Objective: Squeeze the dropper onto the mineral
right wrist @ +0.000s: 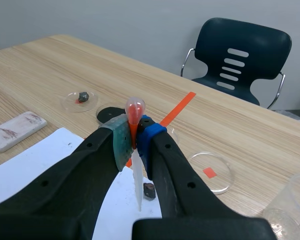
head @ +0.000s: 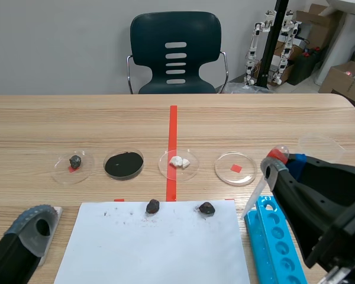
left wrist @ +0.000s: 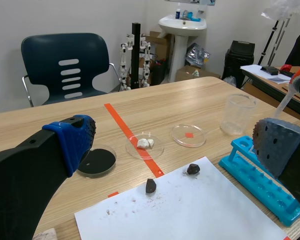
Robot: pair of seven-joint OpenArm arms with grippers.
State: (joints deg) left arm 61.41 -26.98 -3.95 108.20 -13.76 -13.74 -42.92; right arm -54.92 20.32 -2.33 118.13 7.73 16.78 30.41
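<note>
Nearest, the left tool hangs high over the near left corner of the bench, its fingers spread wide with nothing between them. A white slab lies on the bench just beside it. On the other side the right tool is clenched on the dropper, gripping it just under the reddish bulb. The pale stem slants down from the pads, its tip near the right edge of the white paper sheet. A blue rack stands just right of that sheet, beneath the right arm.

Two stones lie near the sheet's far edge. The dark mineral sits a little left of the dropper's tip, near it but not under it. A second dark mineral lies further left, by the red tape line. How high the tip hangs above the paper cannot be told.

Beyond the sheet four clear dishes stand in a row. From the left they are the stone dish, the black powder dish, the white lump dish and the red-mark dish. A clear beaker stands further right, and a dark chair stands behind the bench.
</note>
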